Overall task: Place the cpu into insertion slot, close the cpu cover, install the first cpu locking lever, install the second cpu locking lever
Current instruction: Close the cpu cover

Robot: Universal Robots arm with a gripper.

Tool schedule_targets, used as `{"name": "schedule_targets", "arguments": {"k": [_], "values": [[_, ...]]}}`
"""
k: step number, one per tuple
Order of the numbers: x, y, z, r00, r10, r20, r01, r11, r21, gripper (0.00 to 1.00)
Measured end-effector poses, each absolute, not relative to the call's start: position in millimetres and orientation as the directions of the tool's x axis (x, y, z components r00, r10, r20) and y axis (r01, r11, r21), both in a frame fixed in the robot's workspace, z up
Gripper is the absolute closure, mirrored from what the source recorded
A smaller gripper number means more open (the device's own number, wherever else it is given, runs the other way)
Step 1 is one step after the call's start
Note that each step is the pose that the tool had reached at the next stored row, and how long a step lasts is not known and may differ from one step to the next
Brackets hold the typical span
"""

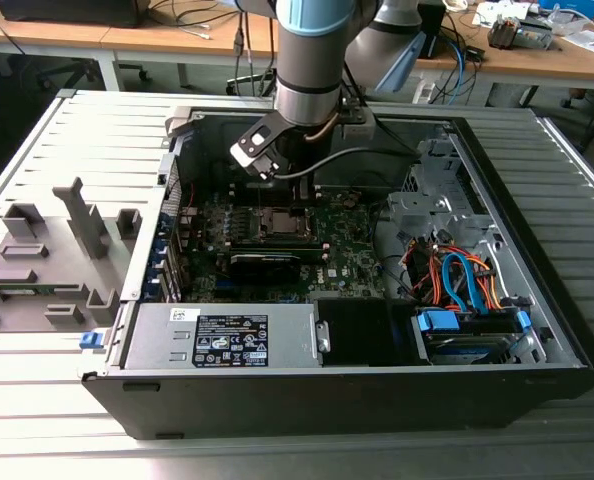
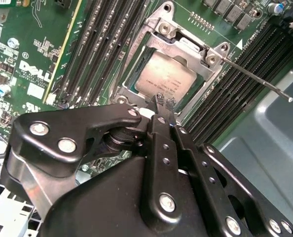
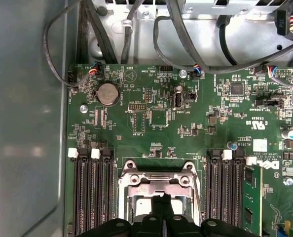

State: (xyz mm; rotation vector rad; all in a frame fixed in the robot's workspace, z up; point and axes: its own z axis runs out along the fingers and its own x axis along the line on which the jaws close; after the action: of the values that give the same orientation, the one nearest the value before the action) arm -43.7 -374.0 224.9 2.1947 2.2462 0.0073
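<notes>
Cpu (image 2: pixel 161 79) sits flat in the slot (image 2: pixel 119 94), metal top up, in the middle of the board (image 3: pixel 156 118). Cover (image 2: pixel 186 43) looks folded down around it, with the cpu's top showing through the cutout. We can't tell whether it is pressed fully home.

Claw (image 2: pixel 164 100) is clenched: the tips are together and we see nothing between them. In both wrist views the tips are over the slot. In the second wrist view they are at the cpu's near edge, just above it or touching, we can't tell which. In the exterior view the arm stands over the slot, inside the open case (image 1: pixel 537 330).

One lever (image 2: pixel 255 77) sticks out from a cover corner across the ram slots (image 2: pixel 235 94). Its free end is clear of the board, so we judge it unlatched. We can't make out the other lever.

Handling, our judgement:
- Cpu: light, stiff and thin, with a smooth, slippery lid and a fragile underside. Take it by opposite edges only and never slide it in the slot. It is seated, so it needs no grip now.
- Cover: thin sheet metal on a hinge. Push on the frame, not on the cpu.
- Lever: thin spring wire that pushes back and can slip off closed tips. Take it near the bent free end, well away from the claw now.
</notes>
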Motion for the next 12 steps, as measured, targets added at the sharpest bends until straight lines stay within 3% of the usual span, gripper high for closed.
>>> {"name": "schedule_targets", "arguments": {"k": [12], "values": [[-68.3, -374.1, 219.2, -0.023, 1.000, 0.002, 1.000, 0.023, 0.004, 0.89]]}}
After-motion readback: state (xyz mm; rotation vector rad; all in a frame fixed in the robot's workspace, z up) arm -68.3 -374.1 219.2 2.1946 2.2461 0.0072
